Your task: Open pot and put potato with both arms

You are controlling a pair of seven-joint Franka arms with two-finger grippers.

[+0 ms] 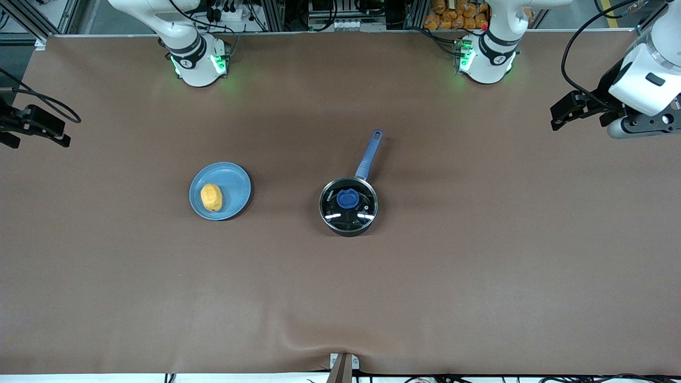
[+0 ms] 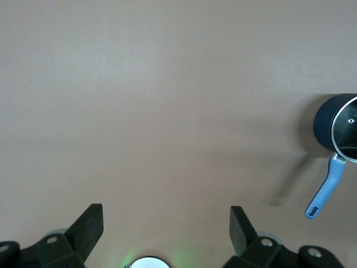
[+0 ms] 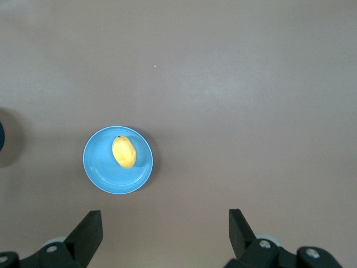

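The black pot (image 1: 348, 206) stands mid-table with its glass lid and blue knob (image 1: 347, 199) on; its blue handle (image 1: 370, 154) points toward the arms' bases. The yellow-orange potato (image 1: 212, 197) lies on a light-blue plate (image 1: 237, 183) toward the right arm's end. My left gripper (image 1: 558, 117) is open and empty, raised at the left arm's end of the table. Its wrist view (image 2: 166, 226) shows the pot (image 2: 326, 125) at the edge. My right gripper (image 1: 40, 127) is open and empty, raised at the right arm's end. Its wrist view (image 3: 165, 226) shows the potato (image 3: 124, 152) on the plate (image 3: 100, 167).
A brown cloth covers the table (image 1: 479, 266). The arms' green-lit bases (image 1: 199, 64) (image 1: 484, 58) stand along the edge farthest from the front camera. A small bracket (image 1: 343, 367) sits at the nearest edge.
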